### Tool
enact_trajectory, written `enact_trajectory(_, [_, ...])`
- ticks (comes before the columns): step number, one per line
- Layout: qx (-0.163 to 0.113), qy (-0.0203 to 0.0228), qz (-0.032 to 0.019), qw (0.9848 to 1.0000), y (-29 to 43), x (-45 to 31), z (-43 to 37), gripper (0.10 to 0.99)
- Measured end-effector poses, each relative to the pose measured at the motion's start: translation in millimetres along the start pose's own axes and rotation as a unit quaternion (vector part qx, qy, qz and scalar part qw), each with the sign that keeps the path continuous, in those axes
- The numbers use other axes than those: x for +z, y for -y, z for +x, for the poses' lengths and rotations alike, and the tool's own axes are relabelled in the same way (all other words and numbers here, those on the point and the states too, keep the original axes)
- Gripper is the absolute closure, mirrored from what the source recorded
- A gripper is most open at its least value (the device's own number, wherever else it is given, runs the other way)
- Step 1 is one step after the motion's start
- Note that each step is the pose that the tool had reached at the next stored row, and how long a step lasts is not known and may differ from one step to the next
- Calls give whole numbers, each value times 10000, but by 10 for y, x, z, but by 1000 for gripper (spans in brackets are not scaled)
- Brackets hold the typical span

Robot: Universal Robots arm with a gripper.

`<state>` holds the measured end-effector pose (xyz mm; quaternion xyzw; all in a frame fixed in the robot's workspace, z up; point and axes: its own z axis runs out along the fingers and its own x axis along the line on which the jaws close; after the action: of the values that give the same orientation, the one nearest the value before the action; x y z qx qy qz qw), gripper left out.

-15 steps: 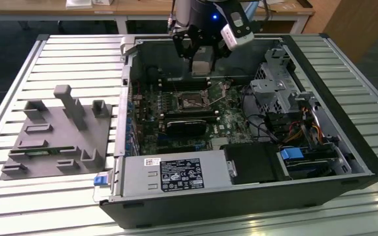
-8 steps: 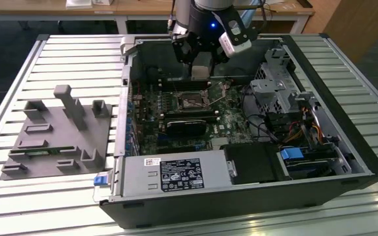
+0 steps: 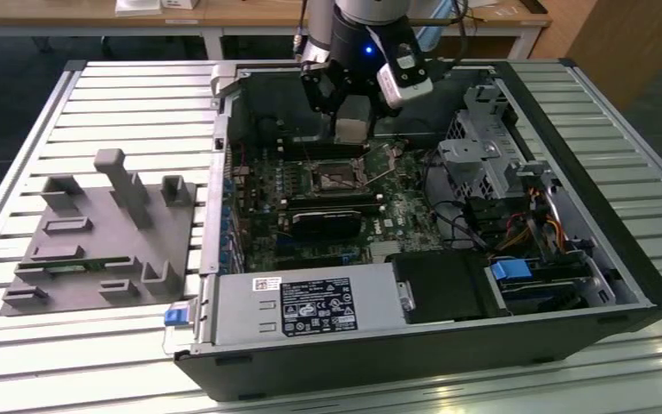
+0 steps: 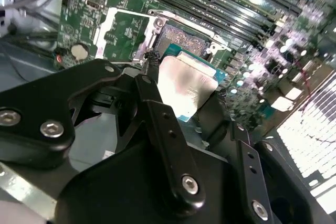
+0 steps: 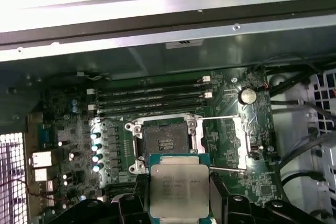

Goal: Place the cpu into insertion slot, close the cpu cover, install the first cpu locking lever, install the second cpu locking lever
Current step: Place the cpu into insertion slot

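Note:
My gripper (image 5: 178, 203) is shut on the cpu (image 5: 178, 190), a pale silver square chip held flat between two black fingers (image 4: 157, 114). The chip hangs just above the motherboard, beside the insertion slot (image 5: 165, 142) and apart from it; the slot is a black square socket with a silver rim and a dark centre. The cpu cover (image 5: 220, 142), a thin silver frame, lies flipped open next to the socket, and thin lever rods run along its edges. The exterior view shows the gripper (image 3: 351, 129) holding the cpu (image 3: 352, 131) inside the open computer case, behind the insertion slot (image 3: 337, 177).
Memory slots (image 5: 152, 98) run along both sides of the socket. A grey power supply box (image 3: 296, 306) fills the case's near end. The drive cage (image 3: 481, 155) and cables stand at the exterior view's right, a grey fixture plate (image 3: 101, 233) at its left.

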<state>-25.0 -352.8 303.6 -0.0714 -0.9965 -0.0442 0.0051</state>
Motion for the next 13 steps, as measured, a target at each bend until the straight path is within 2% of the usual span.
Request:
enact_trajectory(4, [366, 32, -6, 9993, 1, 14, 0, 545])
enact_trajectory(7, [635, 56, -10, 9980, 2, 21, 0, 545])
enact_trajectory(10, [908, 80, -15, 9958, 3, 30, -1, 545])
enact_trajectory(13, [1177, 103, -19, 9930, 3, 37, -1, 545])
